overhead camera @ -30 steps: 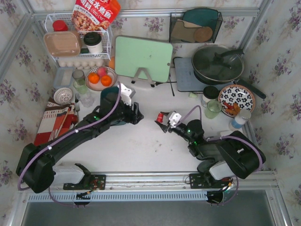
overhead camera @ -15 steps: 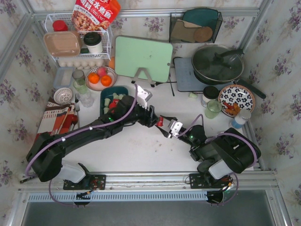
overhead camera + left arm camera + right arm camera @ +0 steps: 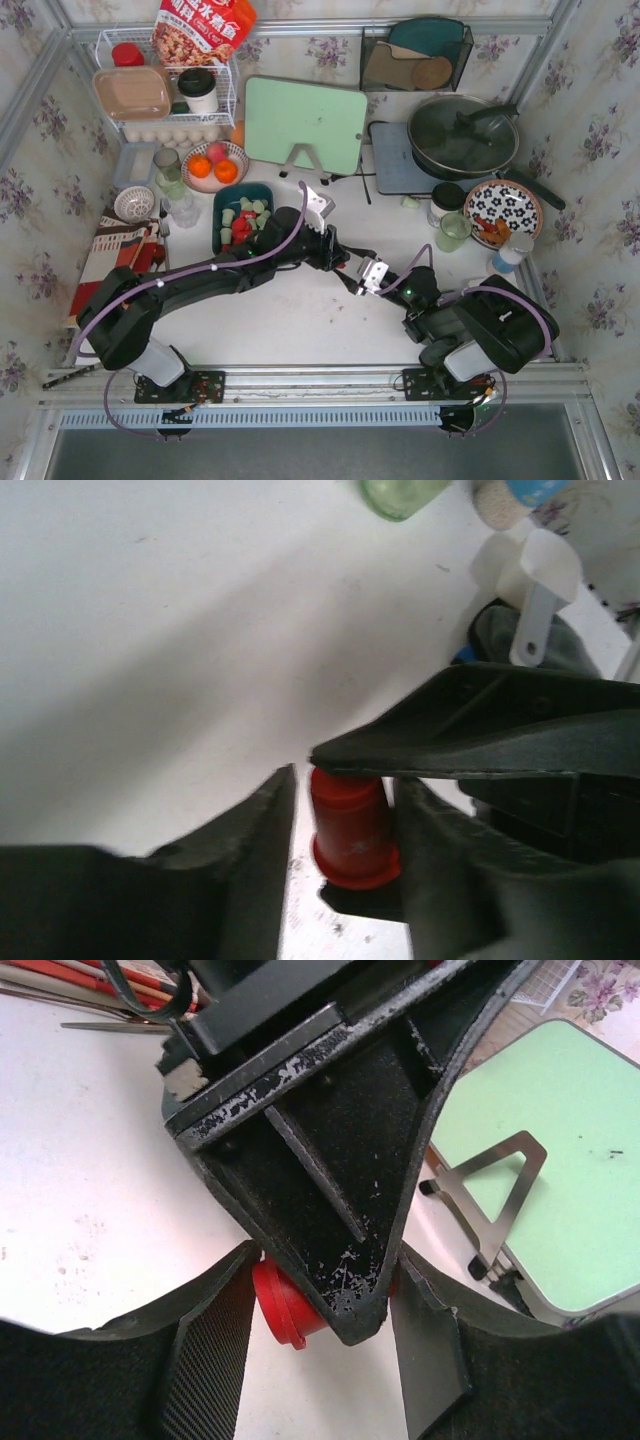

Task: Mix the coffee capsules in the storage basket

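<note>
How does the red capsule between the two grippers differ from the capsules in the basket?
The red capsule is alone, between the fingers of the left gripper and right gripper; the basket capsules lie heaped together in the basket. The red capsule is a single colour; the basket capsules mix red and pale green. The red capsule is out at mid-table, to the right of the basket capsules. Shared: some basket capsules match its red.

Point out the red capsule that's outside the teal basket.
The red capsule framed by the left pincer, to the right of the storage basket. The other red ones lie inside the basket among green ones.
</note>
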